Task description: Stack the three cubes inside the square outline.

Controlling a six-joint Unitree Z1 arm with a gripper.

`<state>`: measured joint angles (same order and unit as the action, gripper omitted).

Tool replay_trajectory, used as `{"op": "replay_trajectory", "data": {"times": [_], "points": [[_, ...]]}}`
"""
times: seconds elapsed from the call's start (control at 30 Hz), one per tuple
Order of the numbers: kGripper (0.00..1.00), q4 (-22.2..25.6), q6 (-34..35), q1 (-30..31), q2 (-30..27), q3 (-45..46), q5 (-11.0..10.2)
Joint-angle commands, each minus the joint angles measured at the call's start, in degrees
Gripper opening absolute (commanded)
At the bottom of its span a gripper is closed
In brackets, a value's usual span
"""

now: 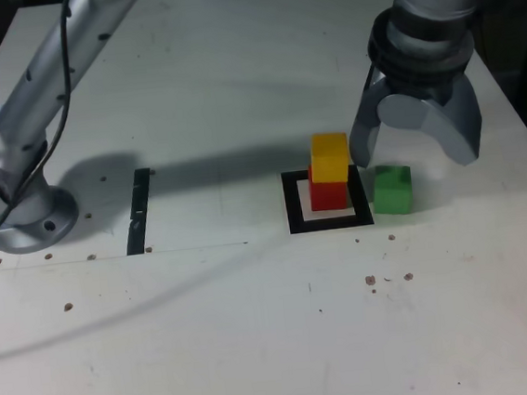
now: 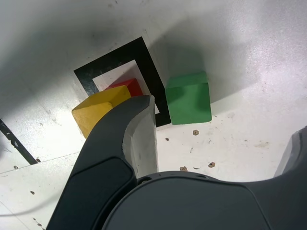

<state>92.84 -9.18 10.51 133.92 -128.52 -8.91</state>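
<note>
Three cubes are on the table (image 1: 259, 347): one red cube (image 1: 330, 195), one yellow cube (image 1: 330, 157) and one green cube (image 1: 393, 190). There is one black square outline (image 1: 292, 204) and one straight black tape strip (image 1: 140, 209). One arm carries one end effector (image 1: 415, 153).

white table (image 1: 259, 347), green cube (image 1: 392, 189), maybe tape (image 1: 138, 211)

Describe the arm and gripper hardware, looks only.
The arm is a silver-grey metal tube with a black cable running along it, ending in a round grey base joint with bolt holes. The gripper has a grey cylindrical wrist with a black ring and two broad, curved, dark grey fingers with lighter inner faces. No markings are visible.
</note>
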Motion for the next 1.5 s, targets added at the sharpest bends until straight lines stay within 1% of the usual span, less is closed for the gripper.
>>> {"op": "replay_trajectory", "data": {"times": [0.0, 0.2, 0.4, 0.8, 0.93, 1.1, 1.3, 1.4, 1.47], "points": [[0.98, 0.59, -0.17, -0.43, 0.60, 0.53, 0.23], [0.97, 0.47, -0.52, -1.24, 2.11, 1.16, 1.55], [0.97, 0.30, -0.65, -1.48, 3.24, 0.95, 2.43], [0.99, -0.28, -0.66, -2.57, 5.50, 1.14, 4.75], [0.98, -0.47, -0.76, -2.76, 5.93, 1.03, 5.25], [0.92, -0.25, -1.25, -3.65, 7.13, 1.22, 6.45], [0.82, -0.25, -1.49, -3.96, 7.33, 1.29, 5.54], [0.73, -0.45, -1.52, -4.00, 7.49, 1.03, 5.21], [0.62, -0.70, -1.48, -4.00, 7.67, 0.81, 5.12]]}}
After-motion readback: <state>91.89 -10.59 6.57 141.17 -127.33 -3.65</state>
